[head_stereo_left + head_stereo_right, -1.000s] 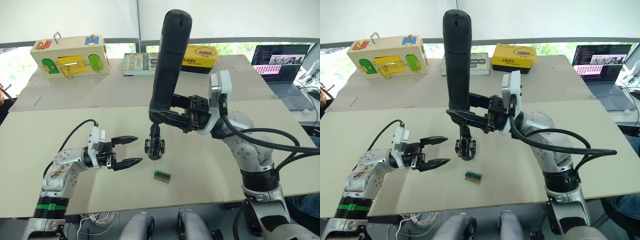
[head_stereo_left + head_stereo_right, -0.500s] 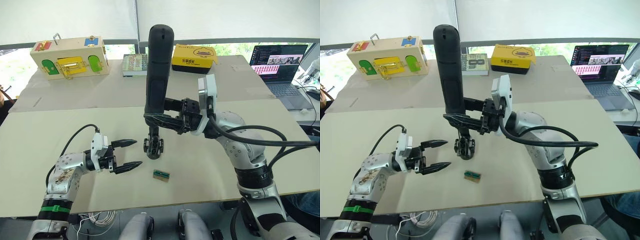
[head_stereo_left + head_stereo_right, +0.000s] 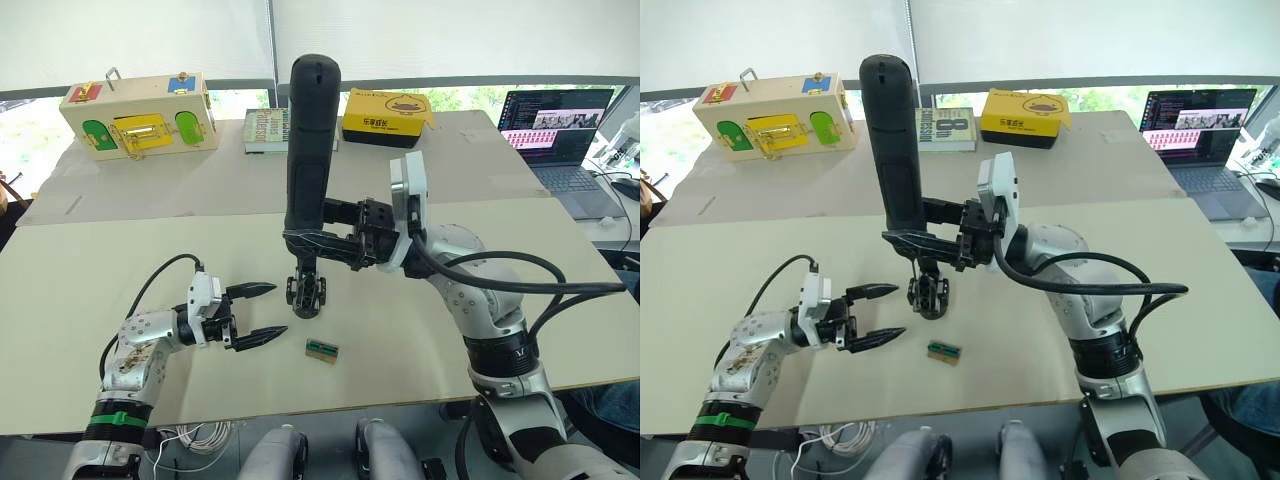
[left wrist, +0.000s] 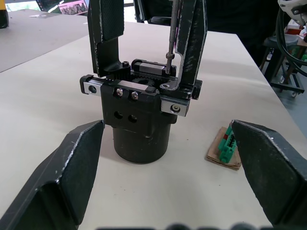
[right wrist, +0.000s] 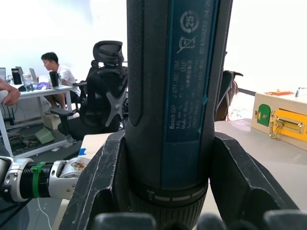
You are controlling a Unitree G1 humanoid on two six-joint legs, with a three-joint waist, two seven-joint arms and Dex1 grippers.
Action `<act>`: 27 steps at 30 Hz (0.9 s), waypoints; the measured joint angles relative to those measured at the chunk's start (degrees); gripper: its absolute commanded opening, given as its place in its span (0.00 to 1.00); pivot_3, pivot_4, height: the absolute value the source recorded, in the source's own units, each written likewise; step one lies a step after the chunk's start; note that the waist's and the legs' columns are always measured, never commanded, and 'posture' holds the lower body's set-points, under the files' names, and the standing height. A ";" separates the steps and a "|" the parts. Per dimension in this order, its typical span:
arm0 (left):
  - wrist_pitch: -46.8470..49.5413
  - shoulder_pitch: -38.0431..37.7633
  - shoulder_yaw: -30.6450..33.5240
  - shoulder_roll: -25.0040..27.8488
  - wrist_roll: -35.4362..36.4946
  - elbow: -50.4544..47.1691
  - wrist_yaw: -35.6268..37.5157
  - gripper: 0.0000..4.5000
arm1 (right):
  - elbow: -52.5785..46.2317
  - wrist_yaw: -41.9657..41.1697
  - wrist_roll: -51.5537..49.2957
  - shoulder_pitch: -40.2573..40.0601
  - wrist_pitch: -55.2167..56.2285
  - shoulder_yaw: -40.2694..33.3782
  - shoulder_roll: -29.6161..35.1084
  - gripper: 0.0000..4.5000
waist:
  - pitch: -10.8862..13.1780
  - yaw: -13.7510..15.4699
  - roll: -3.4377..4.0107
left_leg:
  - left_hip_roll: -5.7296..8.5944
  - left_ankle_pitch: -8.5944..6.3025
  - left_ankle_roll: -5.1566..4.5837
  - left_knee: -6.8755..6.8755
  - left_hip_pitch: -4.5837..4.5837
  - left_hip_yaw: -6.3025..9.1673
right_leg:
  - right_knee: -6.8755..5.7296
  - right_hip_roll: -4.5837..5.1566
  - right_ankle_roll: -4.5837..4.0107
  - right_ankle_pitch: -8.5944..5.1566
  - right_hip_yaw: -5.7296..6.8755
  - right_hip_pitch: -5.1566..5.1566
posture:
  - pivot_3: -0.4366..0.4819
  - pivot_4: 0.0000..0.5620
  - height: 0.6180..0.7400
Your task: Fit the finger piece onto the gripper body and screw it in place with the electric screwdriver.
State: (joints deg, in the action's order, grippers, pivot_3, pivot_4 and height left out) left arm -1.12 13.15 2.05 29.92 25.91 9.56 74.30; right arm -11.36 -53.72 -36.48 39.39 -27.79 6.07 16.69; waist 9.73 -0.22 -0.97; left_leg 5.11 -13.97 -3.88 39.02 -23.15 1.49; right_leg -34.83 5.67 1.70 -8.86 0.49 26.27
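Screwdriver [image 3: 308, 150] clamped upright in right end effector [image 3: 318, 242], bit on gripper body [image 3: 306, 294].

On the counter [image 3: 120, 260] lies a small green-topped block [image 3: 323, 350] on a brown base. At the far edge stand a wooden latch box [image 3: 140, 110] with coloured doors, a book [image 3: 945, 128] and a yellow box [image 3: 390, 117]. An open laptop [image 3: 556, 125] sits far right.

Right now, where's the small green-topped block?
In the left eye view the green-topped block lies flat on the table, just in front of the gripper body and slightly to its right, ahead of the open left tool.
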 measured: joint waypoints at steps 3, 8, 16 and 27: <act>0.02 0.00 -0.12 -0.14 -0.01 0.00 -0.49 1.00 | 0.46 -0.09 0.56 0.00 0.01 0.03 -0.15 0.43 | 0.00 -0.04 0.00 | 0.00 0.00 0.00 0.00 0.00 0.00 | -0.01 0.00 0.00 0.00 0.00 0.00 | 0.48 0.27 1.00; 0.12 0.00 -0.40 -0.22 -0.01 -0.04 -1.14 1.00 | 0.93 -0.35 1.58 0.00 0.07 0.17 -0.35 0.43 | 0.00 -0.11 0.00 | 0.00 0.01 0.01 0.00 0.00 0.00 | -0.02 0.00 0.00 0.00 0.00 0.00 | 0.48 0.27 1.00; 0.60 -0.32 -0.56 -0.22 0.00 -1.32 -1.84 1.00 | 1.44 -0.80 2.14 0.03 0.16 0.22 -0.89 0.43 | 0.00 -0.28 0.00 | 0.00 0.01 0.01 0.00 0.01 0.00 | -0.03 0.00 0.00 0.00 0.00 0.00 | 0.48 0.27 1.00; 2.54 -0.60 -0.77 -0.21 0.01 -2.83 -2.90 1.00 | 1.85 -1.02 2.60 0.06 0.19 0.22 -1.70 0.43 | 0.00 -0.45 0.00 | 0.00 0.01 0.02 0.00 0.02 0.00 | -0.05 -0.01 -0.01 0.00 0.00 0.00 | 0.48 0.27 1.00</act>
State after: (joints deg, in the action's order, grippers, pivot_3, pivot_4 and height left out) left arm 1.43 12.55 1.29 29.71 25.92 6.73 71.40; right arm -9.51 -54.74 -33.88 39.45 -27.61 6.30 15.00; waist 9.73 -0.67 -0.97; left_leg 5.11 -13.96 -3.86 39.02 -23.13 1.49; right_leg -34.88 5.66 1.70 -8.87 0.49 26.28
